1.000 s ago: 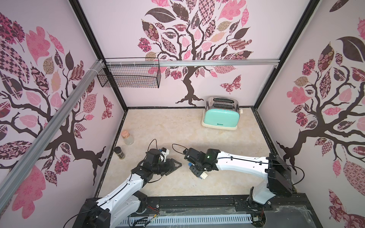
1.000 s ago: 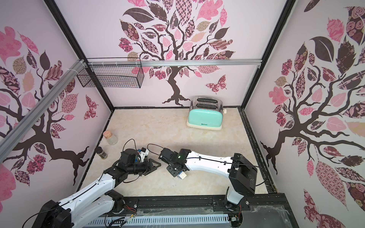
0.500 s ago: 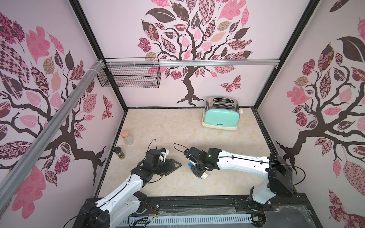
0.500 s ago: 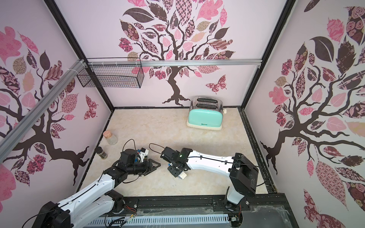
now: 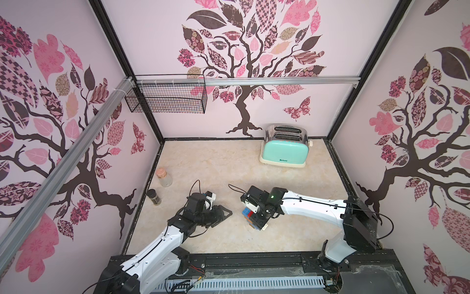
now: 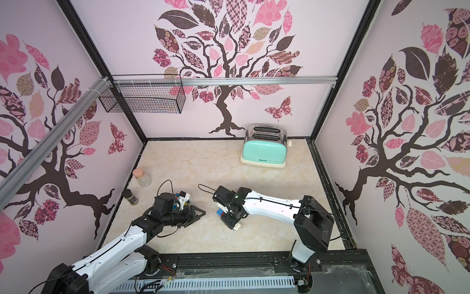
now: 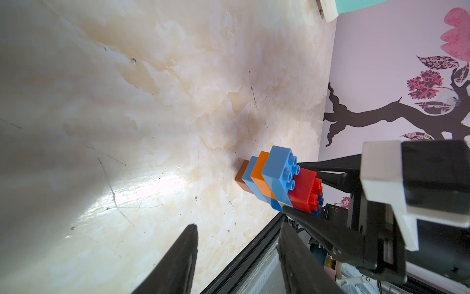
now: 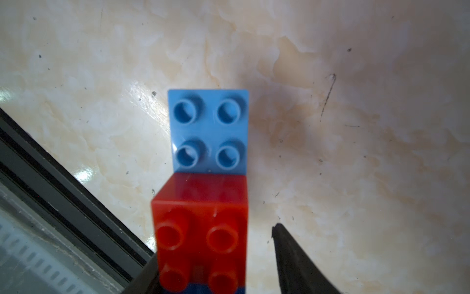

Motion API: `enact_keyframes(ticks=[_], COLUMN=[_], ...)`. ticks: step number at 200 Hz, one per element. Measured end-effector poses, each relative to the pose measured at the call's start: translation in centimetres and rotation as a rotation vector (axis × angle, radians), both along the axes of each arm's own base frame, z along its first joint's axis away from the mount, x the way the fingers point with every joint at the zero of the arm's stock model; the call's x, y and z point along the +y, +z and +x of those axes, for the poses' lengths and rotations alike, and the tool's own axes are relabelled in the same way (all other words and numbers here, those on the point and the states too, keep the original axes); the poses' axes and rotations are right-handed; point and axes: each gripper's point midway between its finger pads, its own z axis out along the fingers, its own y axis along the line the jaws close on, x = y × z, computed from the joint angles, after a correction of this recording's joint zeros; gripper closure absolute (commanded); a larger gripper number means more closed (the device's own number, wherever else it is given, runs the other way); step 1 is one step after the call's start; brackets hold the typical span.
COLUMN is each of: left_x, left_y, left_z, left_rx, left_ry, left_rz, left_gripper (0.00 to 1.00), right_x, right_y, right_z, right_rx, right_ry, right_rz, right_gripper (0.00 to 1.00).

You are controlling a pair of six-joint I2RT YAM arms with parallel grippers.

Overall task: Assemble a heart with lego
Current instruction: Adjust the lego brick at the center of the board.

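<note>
Closest to us, the left gripper [image 7: 239,226] lies low, jaws apart and empty, aimed at the lego stack [image 7: 264,178] standing on the marble table [image 5: 218,165]. Just beyond, the right gripper [image 8: 212,241] straddles the red brick [image 8: 201,208] topping the stepped tiers, one finger clear of it, its grip loose. Bare light-blue studs [image 8: 208,127] alongside suggest the heart's top is unfinished. A toaster [image 5: 284,150] stands at the back.

Both arms sit low over the marble-look table [image 6: 267,203]. The right gripper [image 6: 229,219] points straight down onto a little lego stack [image 6: 220,211], with blue and red bits peeking out beside it. Its jaws stand open. The left gripper [image 6: 199,213] lies sideways, aimed at the stack, near it but apart. Mint toaster [image 6: 264,151] at the back, and a jar [image 6: 143,177] and a dark bottle [image 6: 130,196] on the left arm's side.
</note>
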Motion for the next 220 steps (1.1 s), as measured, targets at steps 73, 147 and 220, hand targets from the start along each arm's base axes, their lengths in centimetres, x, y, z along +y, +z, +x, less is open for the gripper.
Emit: enact_keyframes(ticks=[73, 147, 220], left_x=[0.4, 0.9, 3.8], left_y=[0.5, 0.5, 1.2], left_z=[1.0, 1.8, 3.8], left_rx=[0.01, 0.016, 0.005], left_ry=[0.021, 0.036, 0.135], left_rz=[0.033, 0.058, 0.098], left_gripper=[0.46, 0.46, 0.42], right_x=[-0.9, -0.9, -4.6], right_y=[0.5, -1.5, 0.7], right_z=[4.1, 6.2, 10.2], right_rx=[0.006, 0.072, -0.118], right_ry=[-0.016, -0.002, -0.182], right_rz=[0.102, 0.162, 0.222], right_gripper=[0.43, 0.39, 0.31])
